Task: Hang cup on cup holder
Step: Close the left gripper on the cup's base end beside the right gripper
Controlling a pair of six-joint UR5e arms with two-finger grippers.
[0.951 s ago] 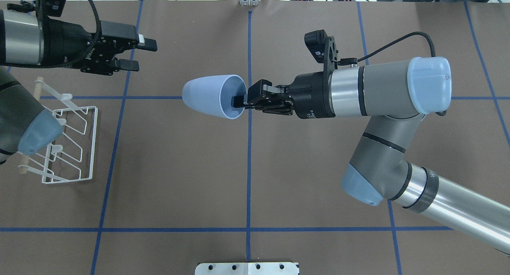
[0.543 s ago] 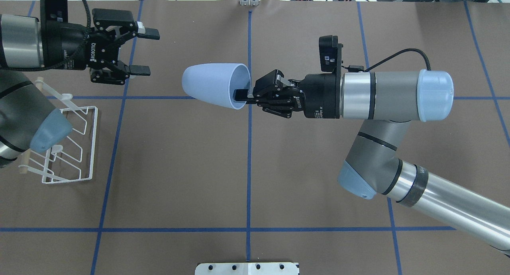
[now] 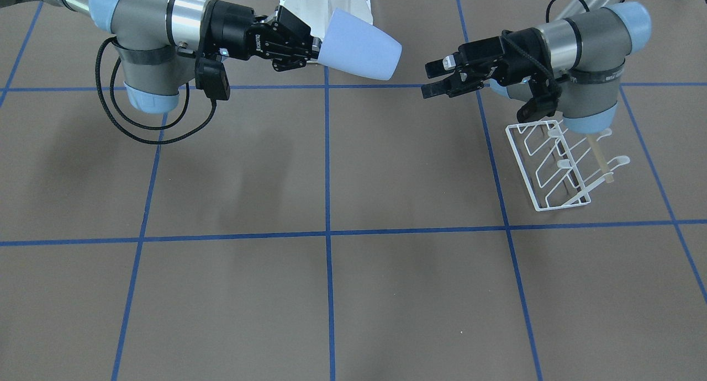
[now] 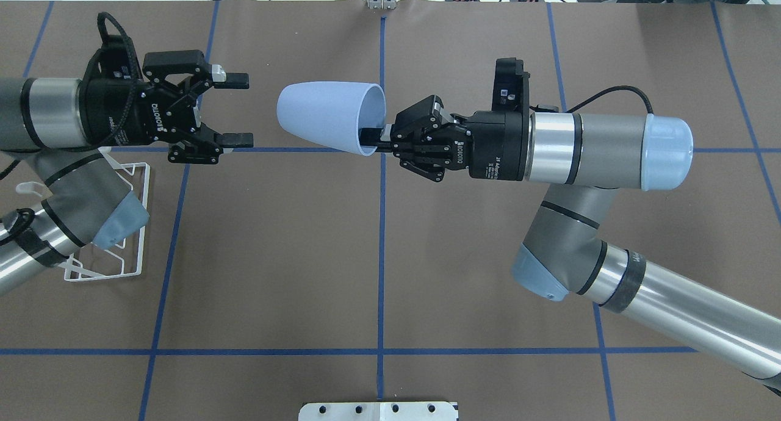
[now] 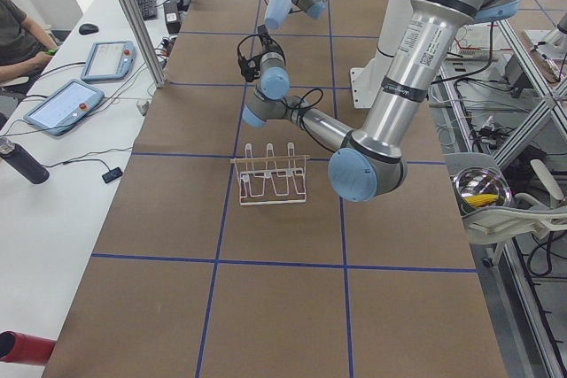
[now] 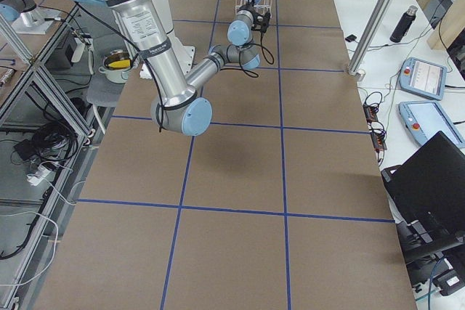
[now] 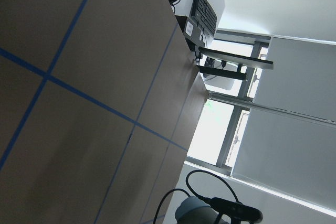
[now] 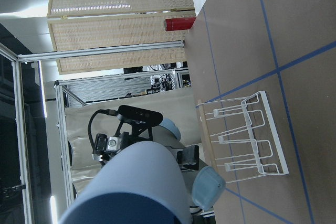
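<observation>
The light-blue cup (image 4: pixel 323 119) is held on its side above the table, base pointing at my left gripper. My right gripper (image 4: pixel 369 141) is shut on the cup's rim, one finger inside the mouth; it also shows in the front view (image 3: pixel 315 51) with the cup (image 3: pixel 362 52). My left gripper (image 4: pixel 243 108) is open and empty, a short gap from the cup's base, jaws level with it (image 3: pixel 431 78). The white wire cup holder (image 4: pixel 139 226) stands on the table, partly hidden under my left arm; the front view (image 3: pixel 552 165) shows it more fully.
A white metal pedestal base (image 4: pixel 378 410) sits at the table's near edge. Blue tape lines (image 4: pixel 381 256) grid the brown table. In the left side view, tablets (image 5: pixel 66 104) and an operator (image 5: pixel 18 37) are beyond the table's left edge.
My left gripper has swung toward the cup's base and lined up with it, jaws open. My left arm now covers more of the cup holder. The right wrist rolled; the cup rose a little.
</observation>
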